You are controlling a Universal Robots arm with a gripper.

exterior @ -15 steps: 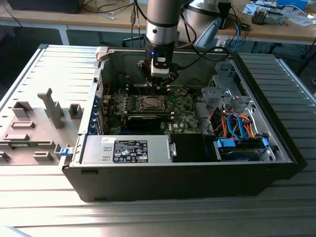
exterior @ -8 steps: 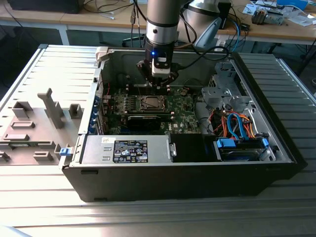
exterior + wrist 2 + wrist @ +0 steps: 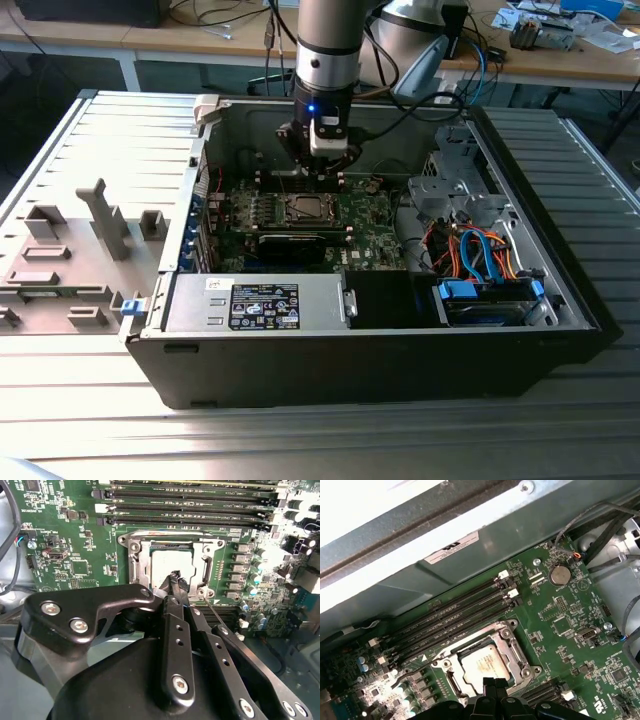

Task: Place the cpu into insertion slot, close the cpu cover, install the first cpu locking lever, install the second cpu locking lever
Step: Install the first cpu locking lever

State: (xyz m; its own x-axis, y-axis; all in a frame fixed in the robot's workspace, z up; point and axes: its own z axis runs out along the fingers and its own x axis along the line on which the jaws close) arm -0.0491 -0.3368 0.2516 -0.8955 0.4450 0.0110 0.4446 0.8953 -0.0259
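Observation:
The cpu, a dull silver square, lies in the insertion slot on the green board. The cpu cover, a silvery frame, lies flat around it. A thin wire locking lever runs out from one corner of the socket, and another lever lies along the socket's opposite side. My gripper hangs just over the socket's edge. Its black fingertips are together, and nothing shows between them.
Long black memory slots run beside the socket. A black-labelled box fills the case's front. A drive cage with blue and orange cables sits at the exterior view's right. The case walls close in all around.

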